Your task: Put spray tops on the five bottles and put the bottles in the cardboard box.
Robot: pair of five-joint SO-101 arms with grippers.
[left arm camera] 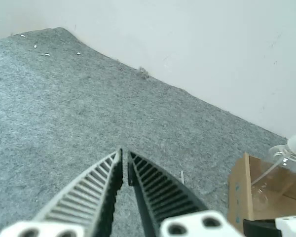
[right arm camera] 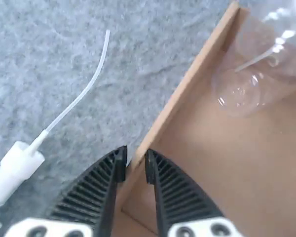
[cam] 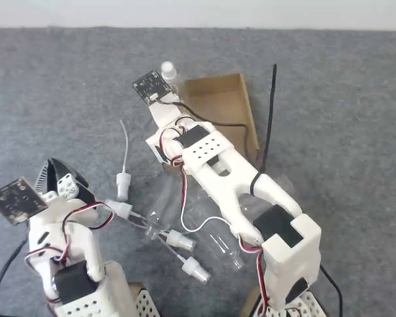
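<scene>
I count four loose spray tops on the grey surface [cam: 330, 99]. One spray top [cam: 122, 183] has its tube running toward 12 o'clock. A second [cam: 119, 209] points its tube toward 4 o'clock. The lower two [cam: 182, 242] [cam: 195, 270] lie with their tubes toward 10 o'clock. Clear bottles [cam: 228, 251] lie among them; I cannot count them. One capped bottle [right arm camera: 246, 84] sits in the cardboard box [right arm camera: 212, 163] at its 10 o'clock corner, cap end toward 11 o'clock. My right tool [right arm camera: 136, 152] hangs over the box's wall, jaws slightly apart. My left tool [left arm camera: 126, 154] sits at 8 o'clock, jaws together on nothing
</scene>
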